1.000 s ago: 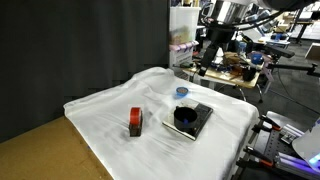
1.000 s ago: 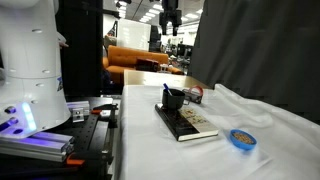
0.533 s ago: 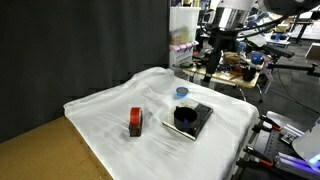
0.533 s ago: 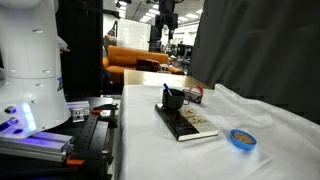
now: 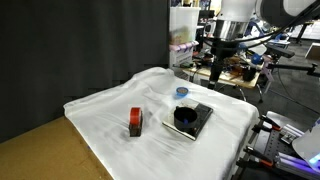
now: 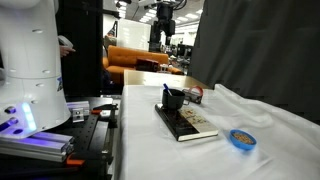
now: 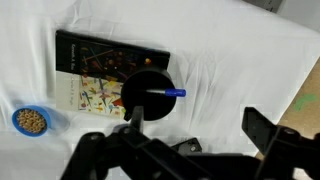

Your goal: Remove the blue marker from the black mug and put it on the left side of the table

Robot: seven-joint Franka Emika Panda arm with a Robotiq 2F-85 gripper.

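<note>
The black mug (image 7: 143, 92) stands on a flat black slab with a printed cover (image 7: 92, 72), on the white-clothed table (image 7: 235, 50). The blue marker (image 7: 170, 93) leans out of the mug, its blue end sticking over the rim. My gripper (image 7: 198, 125) is open and empty, high above the table, with the mug near its left finger. In both exterior views the mug (image 5: 185, 116) (image 6: 174, 98) sits well below the gripper (image 5: 214, 72) (image 6: 162, 38). The marker can be made out in the second one.
A small round blue bowl (image 7: 30, 121) (image 5: 181, 92) (image 6: 240, 138) lies beside the slab (image 5: 196, 124) (image 6: 188, 124). A red-brown block (image 5: 135, 122) stands further along the cloth (image 5: 105, 105). A brown wooden corner (image 5: 40, 155) shows. A white robot base (image 6: 30, 70) and clutter border the table.
The arm has shifted a little sideways and lower over the mug end of the table. The gripper stays open and empty. Mug, marker and the other objects have not moved.
</note>
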